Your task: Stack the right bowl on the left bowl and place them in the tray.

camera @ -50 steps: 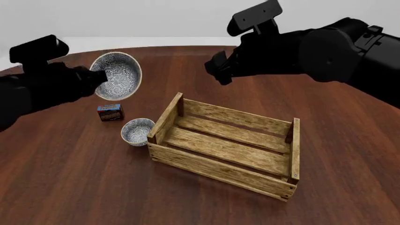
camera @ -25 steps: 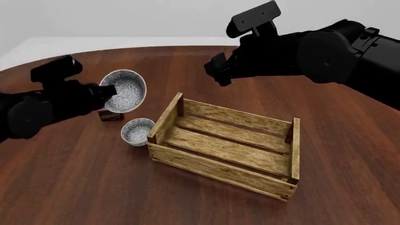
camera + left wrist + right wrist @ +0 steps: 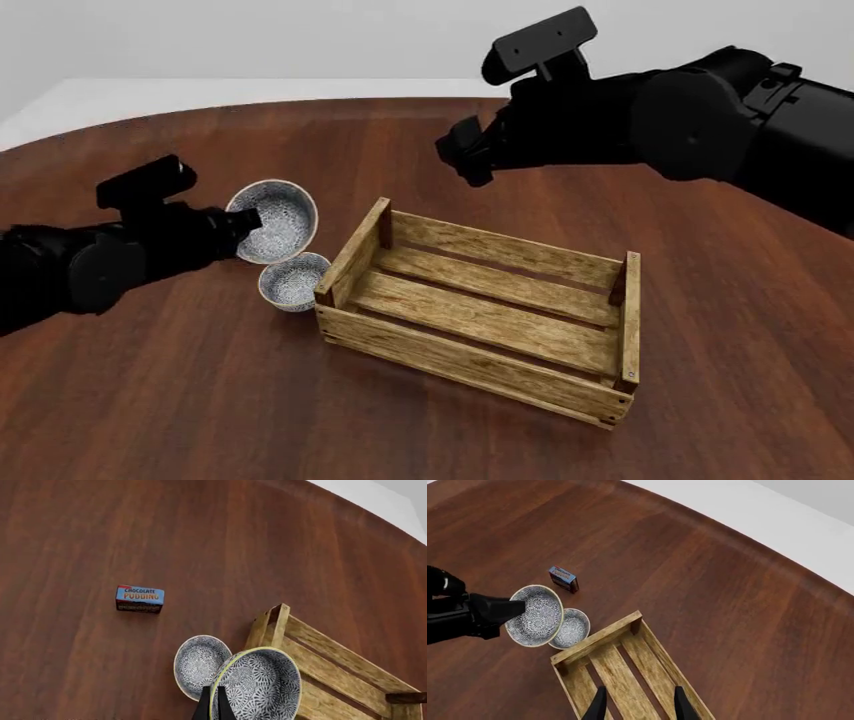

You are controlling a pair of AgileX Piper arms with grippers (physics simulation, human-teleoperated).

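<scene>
A blue-and-white patterned bowl [image 3: 280, 217] hangs tilted in the air, and my left gripper [image 3: 244, 222] is shut on its rim. Just below and beside it, a second patterned bowl [image 3: 294, 280] rests upright on the table, close to the left corner post of the tray [image 3: 467, 355]. The left wrist view has the held bowl [image 3: 260, 685] partly overlapping the resting bowl [image 3: 197, 662], with the tray [image 3: 333, 660] beside them. My right gripper [image 3: 465, 165] hovers open, high above the tray's far left side. In its wrist view, the tray [image 3: 597, 639] lies below its fingers [image 3: 679, 700].
A small red-and-blue chocolate pudding box [image 3: 140, 599] lies on the table a little beyond the bowls; the front view hides it behind the left arm. The dark wood table [image 3: 160, 400] curves away at the far edge.
My left arm has carried the held bowl down and toward the tray, from well above the pudding box to just over the resting bowl. The right arm has not moved.
</scene>
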